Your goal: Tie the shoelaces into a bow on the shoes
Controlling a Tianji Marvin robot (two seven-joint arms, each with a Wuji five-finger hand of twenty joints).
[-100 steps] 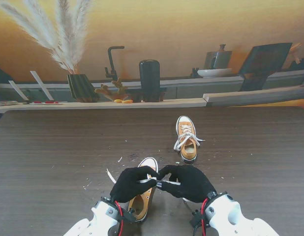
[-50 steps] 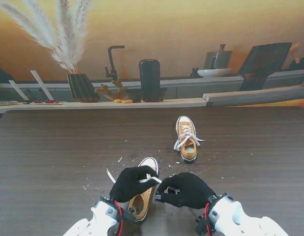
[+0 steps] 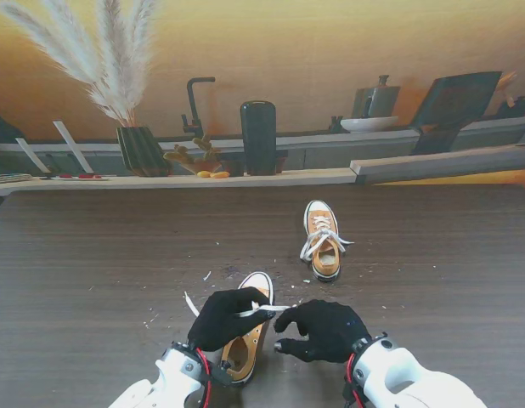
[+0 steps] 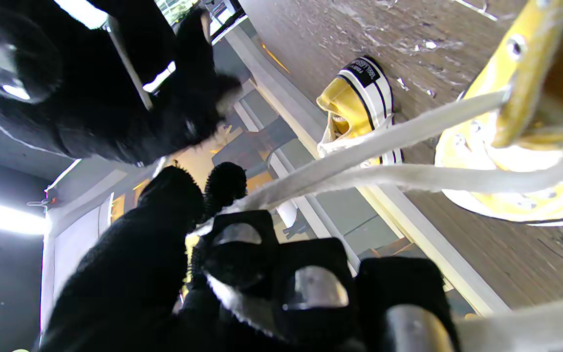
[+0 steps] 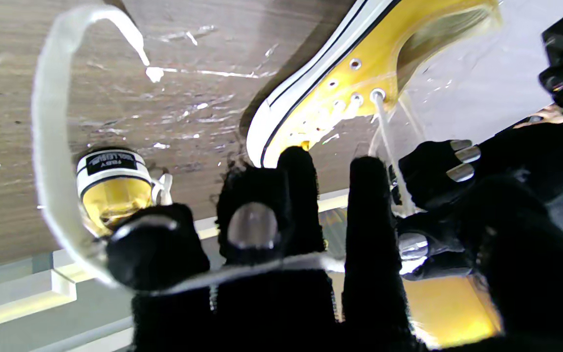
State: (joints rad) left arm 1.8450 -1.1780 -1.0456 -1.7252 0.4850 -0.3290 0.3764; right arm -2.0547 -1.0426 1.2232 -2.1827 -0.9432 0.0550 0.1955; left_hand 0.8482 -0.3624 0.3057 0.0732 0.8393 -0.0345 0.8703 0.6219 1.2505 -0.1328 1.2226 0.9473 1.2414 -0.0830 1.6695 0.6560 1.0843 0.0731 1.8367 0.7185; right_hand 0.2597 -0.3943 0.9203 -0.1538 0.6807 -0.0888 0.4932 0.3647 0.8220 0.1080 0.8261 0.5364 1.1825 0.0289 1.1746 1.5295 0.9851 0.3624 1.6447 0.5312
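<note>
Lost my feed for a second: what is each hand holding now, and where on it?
The left hand pinches the near shoe's lace partway along the strand. A lace drapes across the right hand's fingers; whether it is gripped cannot be told.

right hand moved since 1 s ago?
Yes. The right hand has dropped a little and turned, staying beside the left hand.

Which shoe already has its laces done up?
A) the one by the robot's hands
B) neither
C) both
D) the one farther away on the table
D: the far shoe shows a white bow, while the near shoe's lace hangs loose in the left hand.
</note>
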